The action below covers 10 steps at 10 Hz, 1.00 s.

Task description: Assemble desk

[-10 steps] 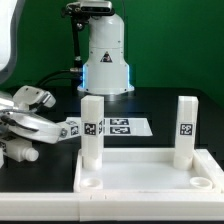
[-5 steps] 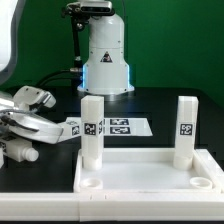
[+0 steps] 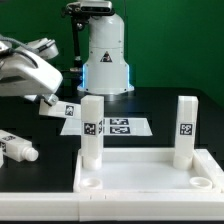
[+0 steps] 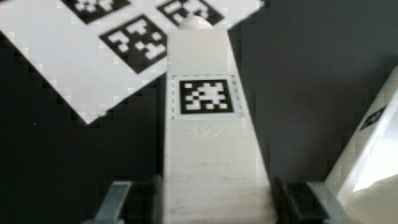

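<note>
The white desk panel lies at the front with two white legs standing in its far sockets, one on the exterior view's left and one on the right. My gripper is above the table at the exterior view's left, shut on a third tagged leg, held tilted in the air. In the wrist view that leg runs out from between my gripper's fingers. A fourth leg lies flat on the table at the exterior view's left.
The marker board lies flat behind the panel and shows under the held leg in the wrist view. The white robot base with blue light stands at the back. A green wall is behind.
My gripper has risen from the table at the exterior view's left, carrying one leg up. The other loose leg stays on the table.
</note>
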Motion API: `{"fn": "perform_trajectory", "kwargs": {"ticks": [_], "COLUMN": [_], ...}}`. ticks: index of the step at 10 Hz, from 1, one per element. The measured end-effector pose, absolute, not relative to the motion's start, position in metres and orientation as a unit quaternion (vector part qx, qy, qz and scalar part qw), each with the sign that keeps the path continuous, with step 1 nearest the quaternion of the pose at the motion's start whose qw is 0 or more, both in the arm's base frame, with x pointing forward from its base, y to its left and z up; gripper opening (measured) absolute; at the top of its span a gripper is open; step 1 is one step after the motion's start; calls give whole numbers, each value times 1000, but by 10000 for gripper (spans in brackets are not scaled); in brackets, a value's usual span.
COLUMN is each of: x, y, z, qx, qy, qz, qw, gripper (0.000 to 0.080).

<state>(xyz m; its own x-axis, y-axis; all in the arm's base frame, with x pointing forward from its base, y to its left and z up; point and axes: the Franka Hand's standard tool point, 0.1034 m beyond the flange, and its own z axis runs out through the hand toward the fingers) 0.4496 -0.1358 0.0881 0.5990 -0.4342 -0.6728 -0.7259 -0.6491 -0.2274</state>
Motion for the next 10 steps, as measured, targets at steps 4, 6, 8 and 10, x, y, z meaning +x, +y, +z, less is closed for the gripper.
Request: {"fn": "perform_trajectory", "kwargs": {"ticks": [4, 6, 8, 10], "x": [500, 543, 538, 570], "y": [-165, -157, -163, -157], "z": [142, 172, 163, 182], "qx": [-908, -936, -942, -960], "qy": [296, 263, 281, 253], "qz": [178, 91, 26, -33], "qw": [237, 213, 181, 119], "gripper": [284, 284, 284, 284]}}
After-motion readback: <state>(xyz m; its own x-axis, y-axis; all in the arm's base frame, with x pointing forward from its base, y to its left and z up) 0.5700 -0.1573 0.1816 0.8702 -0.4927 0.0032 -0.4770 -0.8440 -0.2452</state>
